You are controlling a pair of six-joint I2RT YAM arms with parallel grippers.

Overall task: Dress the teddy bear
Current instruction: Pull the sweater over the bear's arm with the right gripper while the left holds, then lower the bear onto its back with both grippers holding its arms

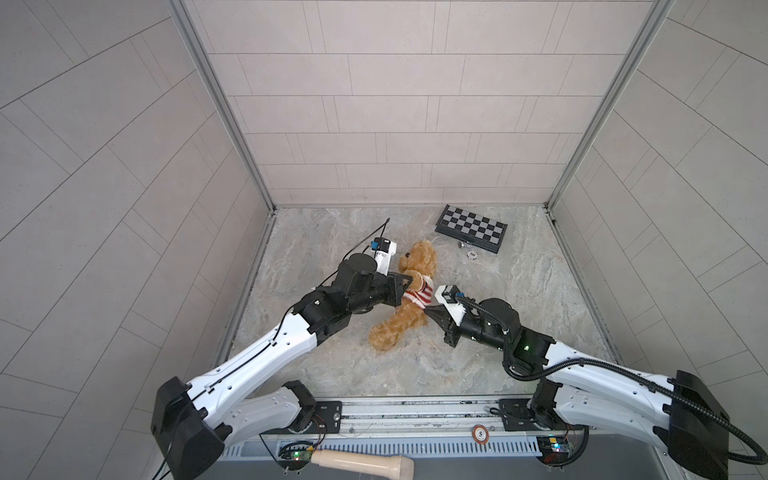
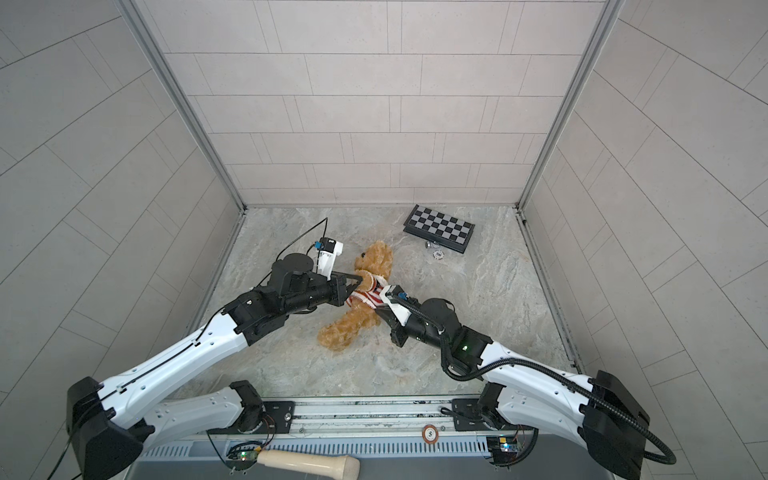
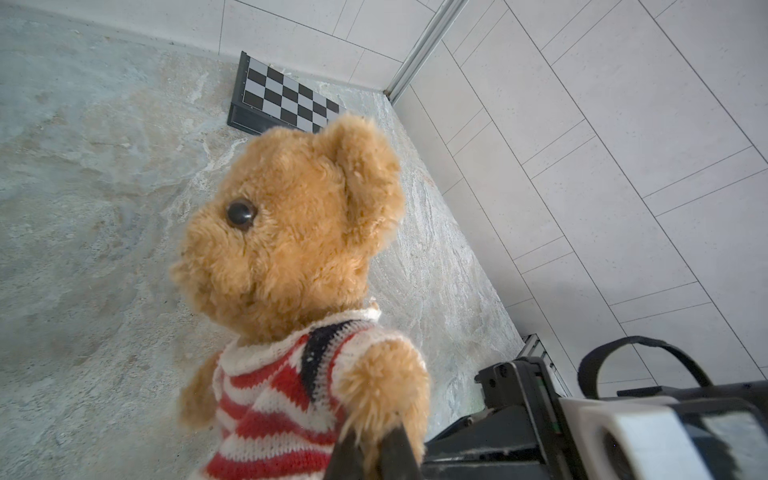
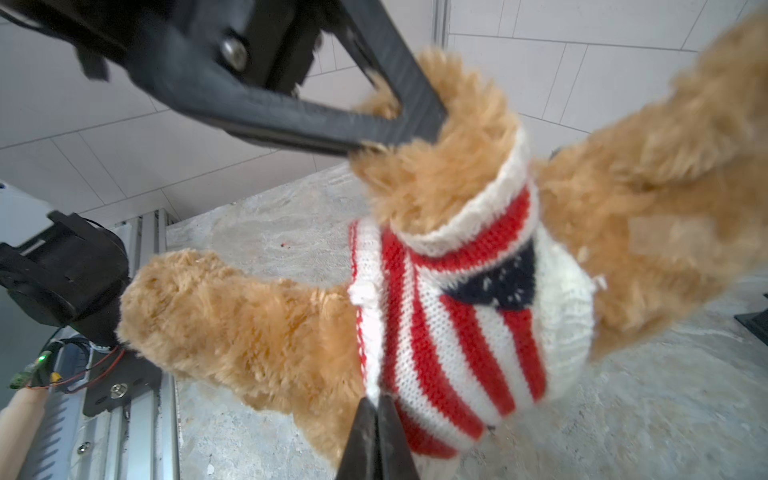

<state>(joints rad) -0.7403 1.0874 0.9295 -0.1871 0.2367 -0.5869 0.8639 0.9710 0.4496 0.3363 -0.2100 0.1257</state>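
1. the teddy bear (image 1: 399,326) lies near the middle of the marble table (image 1: 519,316), head toward the back wall. the chessboard (image 1: 471,227) is well apart.
2. the sweater (image 1: 417,293) covers the torso. the head is through the collar, and one arm pokes out of a sleeve.
3. the left gripper (image 3: 374,451) is clamped on the fur of that arm's paw, jaws almost together.
4. the right gripper (image 4: 376,419) is pinched tight on the sweater's lower hem, at the belly.
5. the step in hand looks like seating the garment. draw the hem toward the legs, using the left grip as a counter-hold. pull along the body, low and slow, so the knit slides rather than stretches.
6. the thin pinch of hem may slip. whether the other arm is sleeved cannot be told, so check it before letting go.
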